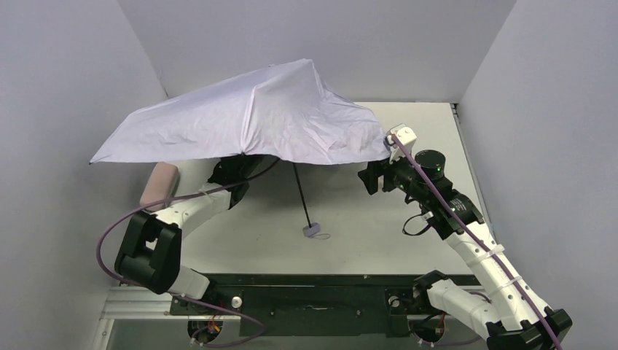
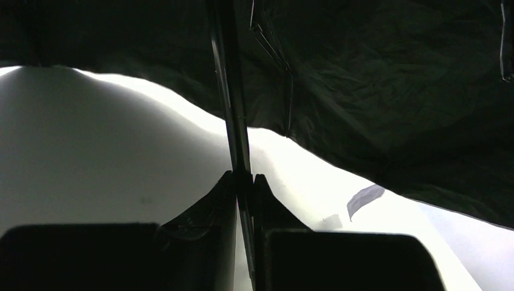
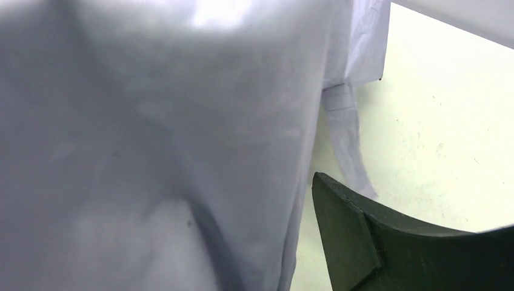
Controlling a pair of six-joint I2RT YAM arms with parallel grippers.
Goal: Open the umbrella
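I can't see inside the case [image 1: 160, 184]. The umbrella [image 1: 255, 117] leans, shaft [image 1: 301, 195] slanting down toward me, handle [image 1: 312, 230] lowest. My left gripper [image 2: 243, 177] pinches the shaft; my right gripper [image 1: 369, 178] looks spread wide.

The umbrella [image 1: 270, 117] spread over the worktop's [image 1: 379, 233] far left, its handle [image 1: 311, 231] nearer, at centre; a case [image 1: 160, 186] lay beneath its left side.

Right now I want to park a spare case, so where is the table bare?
Bare table between the umbrella handle and the right arm, and the far right corner beyond the canopy. Crowded at left: left arm and capsule case under canopy.
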